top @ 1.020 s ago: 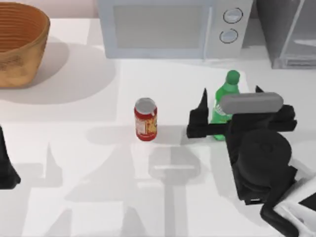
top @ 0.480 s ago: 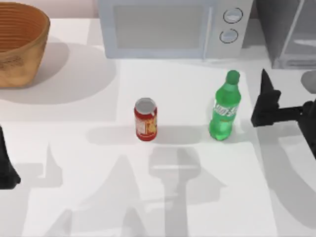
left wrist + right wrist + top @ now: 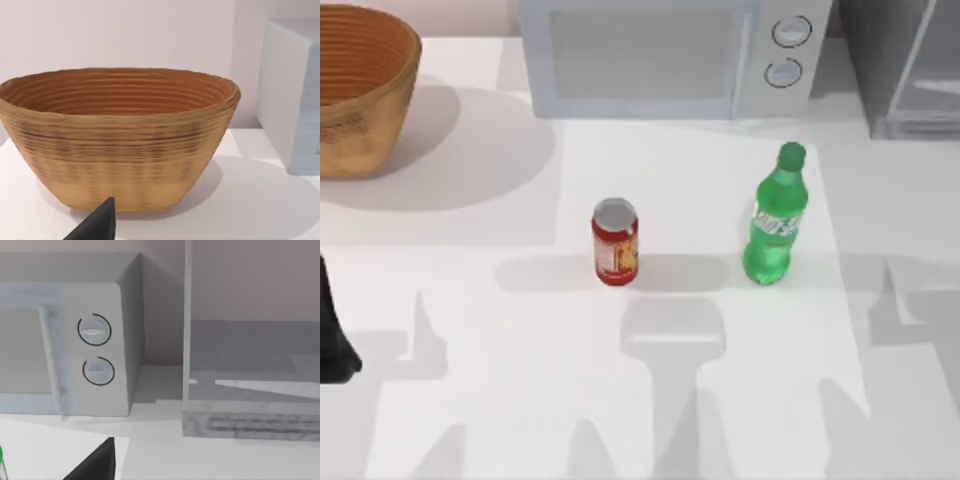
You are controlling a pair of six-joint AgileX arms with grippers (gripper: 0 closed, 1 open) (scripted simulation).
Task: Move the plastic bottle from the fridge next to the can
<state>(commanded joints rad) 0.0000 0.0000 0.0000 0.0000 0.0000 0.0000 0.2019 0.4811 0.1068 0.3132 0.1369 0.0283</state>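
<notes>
Standing upright on the desk [image 3: 470, 300] in top view, bottle [image 3: 775, 225] is well right of can [image 3: 615, 242], out of fridge [image 3: 905, 70]; next: nothing more to move. Left wrist: basket [image 3: 117, 135]. Right wrist: microwave [image 3: 65, 350], fridge [image 3: 250, 370]. Jaws' state: can't tell.

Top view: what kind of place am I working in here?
Likely a rendered kitchen counter: a microwave and fridge stand along the back, with a can and plastic bottle on the white table.
</notes>
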